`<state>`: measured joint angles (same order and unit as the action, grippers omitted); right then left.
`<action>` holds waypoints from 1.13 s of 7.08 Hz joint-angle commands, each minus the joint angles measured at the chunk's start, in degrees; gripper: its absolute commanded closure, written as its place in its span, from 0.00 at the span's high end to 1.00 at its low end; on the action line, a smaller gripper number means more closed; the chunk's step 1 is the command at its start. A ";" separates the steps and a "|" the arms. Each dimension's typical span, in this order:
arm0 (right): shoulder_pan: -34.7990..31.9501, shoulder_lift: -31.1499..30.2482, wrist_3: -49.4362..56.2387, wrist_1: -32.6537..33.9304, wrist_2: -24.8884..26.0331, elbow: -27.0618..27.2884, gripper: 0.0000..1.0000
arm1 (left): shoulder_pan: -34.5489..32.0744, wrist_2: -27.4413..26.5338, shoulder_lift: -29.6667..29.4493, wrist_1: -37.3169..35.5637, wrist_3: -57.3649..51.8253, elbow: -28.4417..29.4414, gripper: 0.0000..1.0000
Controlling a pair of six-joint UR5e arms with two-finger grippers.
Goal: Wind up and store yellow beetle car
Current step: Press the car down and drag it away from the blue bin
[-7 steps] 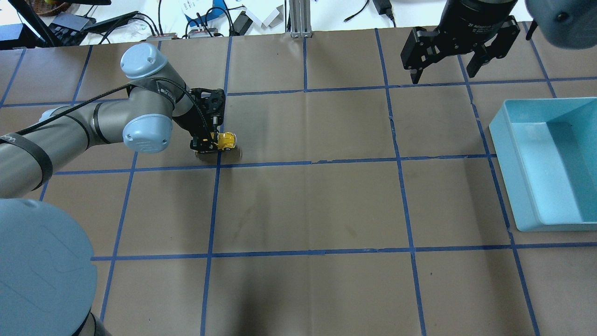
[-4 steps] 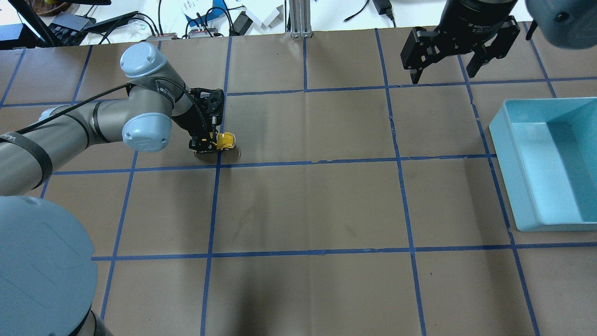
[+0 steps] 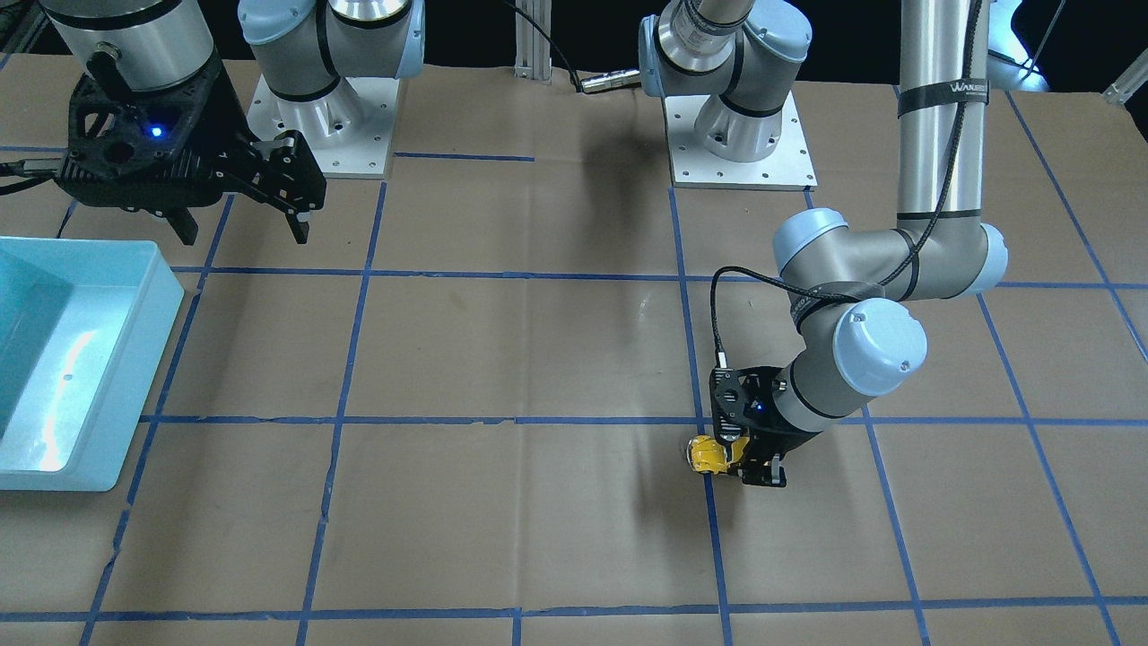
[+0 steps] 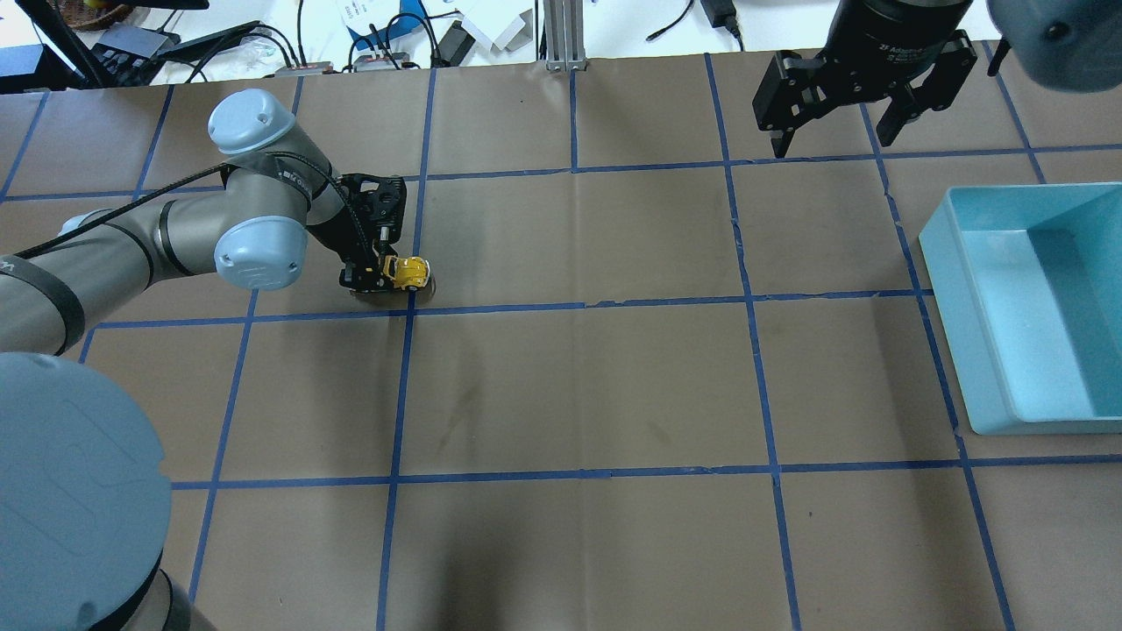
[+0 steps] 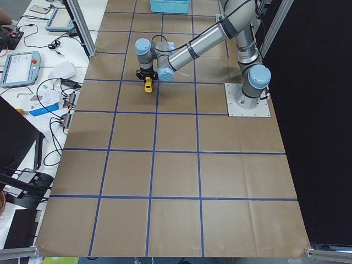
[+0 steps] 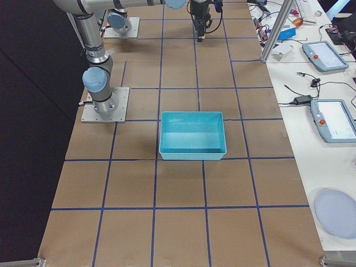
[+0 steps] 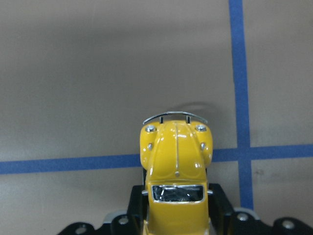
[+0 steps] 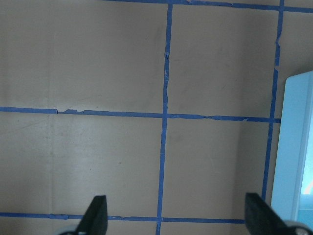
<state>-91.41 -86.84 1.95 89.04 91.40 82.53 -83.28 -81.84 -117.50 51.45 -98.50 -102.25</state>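
Observation:
The yellow beetle car (image 4: 409,272) sits low at the brown table, near a blue tape crossing on the left side. My left gripper (image 4: 386,275) is shut on its rear half. In the left wrist view the car (image 7: 176,161) points its bonnet away from me, and the black fingers (image 7: 221,201) clamp both its sides. It also shows in the front-facing view (image 3: 705,454) and the exterior left view (image 5: 148,86). My right gripper (image 4: 833,138) hangs open and empty, high over the far right of the table, with its open fingers (image 8: 98,211) over bare paper.
A light blue bin (image 4: 964,350) stands empty at the right edge, also in the front-facing view (image 3: 134,377) and the exterior right view (image 6: 192,153). Blue tape lines grid the brown paper. Cables and tablets lie beyond the far edge.
My left gripper has moved a little to the left in the overhead view, with the car held in it. The right arm has not moved.

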 commanded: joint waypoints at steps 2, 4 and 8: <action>0.00 0.00 0.07 0.00 0.00 0.00 1.00 | 1.97 0.19 -0.01 0.14 -2.93 -0.32 0.34; 0.00 0.00 -0.02 0.08 0.09 0.00 1.00 | 4.43 1.76 0.34 0.23 -2.93 -0.67 0.34; 0.00 0.00 -0.02 0.00 0.09 0.00 1.00 | 6.98 2.38 0.95 0.23 -6.43 -1.90 0.34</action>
<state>-91.41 -86.84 1.94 89.04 91.49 82.53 -77.23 -79.59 -116.69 51.67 -103.70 -103.66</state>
